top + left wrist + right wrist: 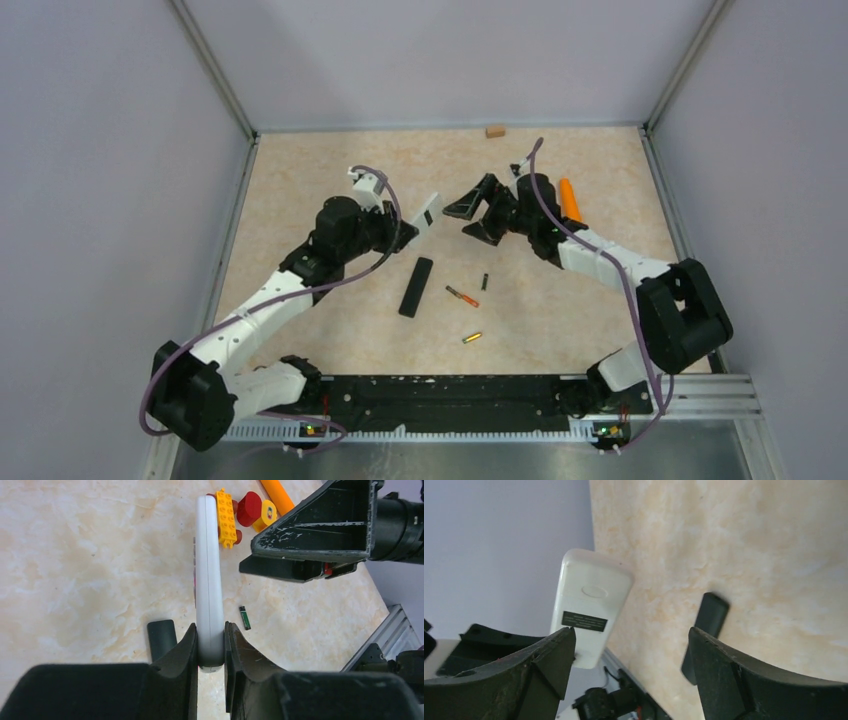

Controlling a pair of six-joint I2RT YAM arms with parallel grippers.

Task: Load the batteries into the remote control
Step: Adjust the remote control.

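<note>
My left gripper [408, 233] [210, 652] is shut on one end of the white remote control [432, 208] [208, 570], which it holds edge-on above the table. The remote's back, with a dark label, faces the right wrist camera [589, 605]. My right gripper [469, 221] [631, 647] stands open just right of the remote, with nothing between its fingers. One dark battery [486, 281] [244, 618] and one gold battery [472, 338] lie on the table. A thin orange-and-dark cylinder [462, 296] lies between them.
A slim black bar [416, 286] [161, 636] [711, 615] lies below the remote. An orange carrot-shaped cone [570, 200] [276, 495] lies by the right arm, next to a yellow brick [225, 517] and a red piece [249, 508]. A small wooden block [494, 131] sits at the back wall.
</note>
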